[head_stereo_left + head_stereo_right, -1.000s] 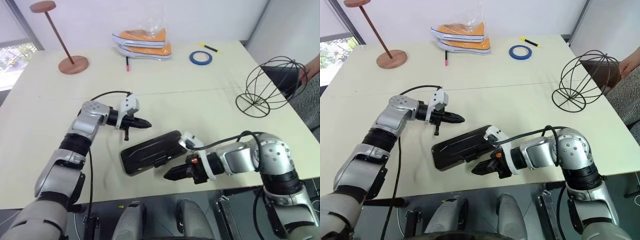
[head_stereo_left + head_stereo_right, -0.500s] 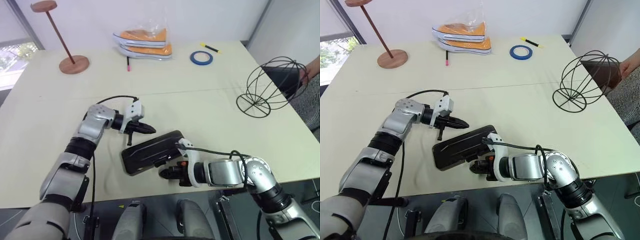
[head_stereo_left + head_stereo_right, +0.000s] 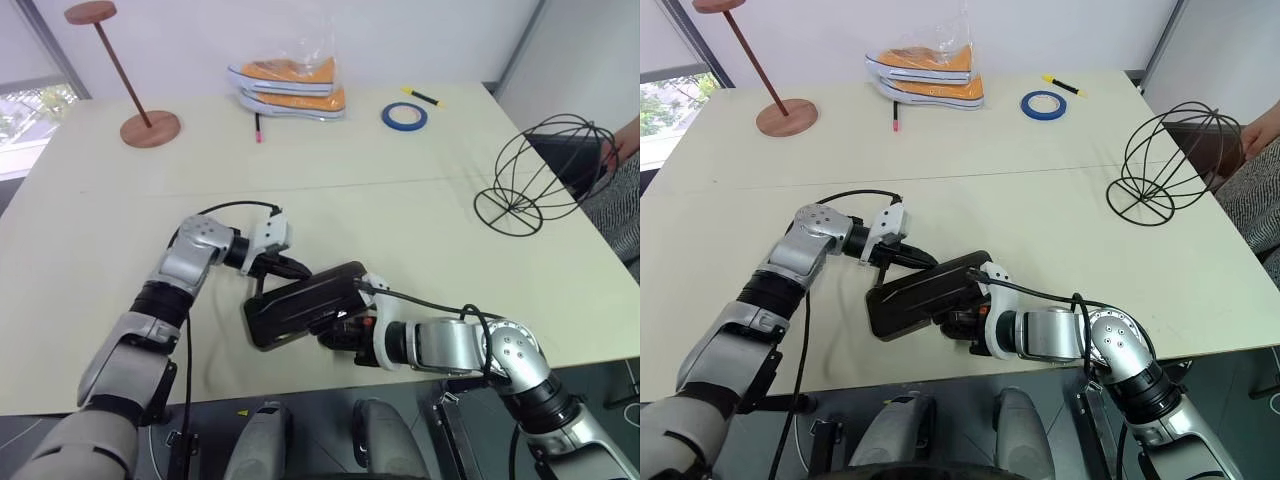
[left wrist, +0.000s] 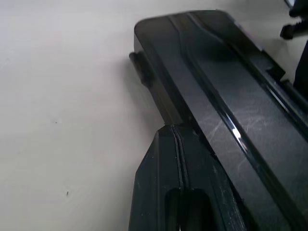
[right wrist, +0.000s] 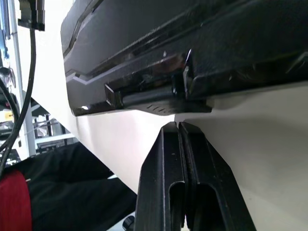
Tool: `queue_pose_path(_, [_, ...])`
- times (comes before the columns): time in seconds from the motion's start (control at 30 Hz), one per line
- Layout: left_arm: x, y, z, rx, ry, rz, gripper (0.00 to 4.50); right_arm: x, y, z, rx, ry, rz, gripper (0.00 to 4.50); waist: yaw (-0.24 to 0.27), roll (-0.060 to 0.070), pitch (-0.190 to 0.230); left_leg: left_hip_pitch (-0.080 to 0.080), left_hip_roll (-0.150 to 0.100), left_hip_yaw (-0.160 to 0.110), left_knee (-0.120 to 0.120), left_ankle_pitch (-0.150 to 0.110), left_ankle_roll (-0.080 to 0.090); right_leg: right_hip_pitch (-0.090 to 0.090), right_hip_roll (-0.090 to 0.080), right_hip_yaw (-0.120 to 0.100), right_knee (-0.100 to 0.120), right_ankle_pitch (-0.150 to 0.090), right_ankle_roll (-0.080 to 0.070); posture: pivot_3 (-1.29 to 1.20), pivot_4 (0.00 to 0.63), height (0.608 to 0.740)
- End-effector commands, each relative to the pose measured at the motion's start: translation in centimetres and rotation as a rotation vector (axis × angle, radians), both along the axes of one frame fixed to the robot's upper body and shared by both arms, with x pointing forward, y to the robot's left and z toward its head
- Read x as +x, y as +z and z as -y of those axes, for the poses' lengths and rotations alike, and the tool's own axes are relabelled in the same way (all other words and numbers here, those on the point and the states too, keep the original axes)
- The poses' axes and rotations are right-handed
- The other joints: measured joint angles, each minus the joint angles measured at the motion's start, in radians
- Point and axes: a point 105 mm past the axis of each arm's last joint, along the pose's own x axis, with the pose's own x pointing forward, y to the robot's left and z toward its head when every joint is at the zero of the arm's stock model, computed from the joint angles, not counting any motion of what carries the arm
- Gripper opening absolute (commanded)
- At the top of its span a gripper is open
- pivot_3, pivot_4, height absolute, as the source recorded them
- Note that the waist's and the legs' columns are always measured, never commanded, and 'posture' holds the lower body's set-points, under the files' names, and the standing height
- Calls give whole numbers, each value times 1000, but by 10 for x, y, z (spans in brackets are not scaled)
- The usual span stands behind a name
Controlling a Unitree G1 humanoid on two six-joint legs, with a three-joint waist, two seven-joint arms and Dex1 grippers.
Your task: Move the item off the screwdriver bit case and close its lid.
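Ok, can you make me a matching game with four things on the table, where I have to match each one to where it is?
Things:
1. wire globe frame
2. screwdriver bit case
3. blue tape ring
4. orange shoes

Places:
A. at the near edge of the table, between the left gripper and the right gripper
B. at the far edge, in a clear bag
C. at the right side of the table, standing by itself
D. at the far side, beside a yellow marker

Pairs: 1-C, 2-A, 3-D, 4-B
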Motion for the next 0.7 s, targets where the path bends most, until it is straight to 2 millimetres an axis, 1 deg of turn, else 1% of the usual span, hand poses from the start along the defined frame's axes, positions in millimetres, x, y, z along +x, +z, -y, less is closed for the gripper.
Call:
queue_pose_path(0.03, [-4, -1, 3, 12, -38, 27, 0, 4, 5, 1, -1, -25, 26, 43, 0, 0, 0, 0, 0, 0, 0, 0, 0, 0, 0, 0, 0, 0, 0, 0, 150, 740])
queue_pose_path(0.57, [-12, -9, 8, 29, -76, 28, 0, 20, 12, -8, -28, -71, 151, 43, -4, 0, 0, 1, 2, 0, 0, -1, 1, 0, 3, 0, 0, 0, 0, 0, 150, 740])
queue_pose_path(0.7, [-18, -15, 6, 53, -105, 27, 0, 23, 13, -8, -41, -81, 183, 43, -4, 0, 0, 2, 2, 0, 0, -1, 1, 0, 3, 1, 0, 0, 0, 0, 150, 740])
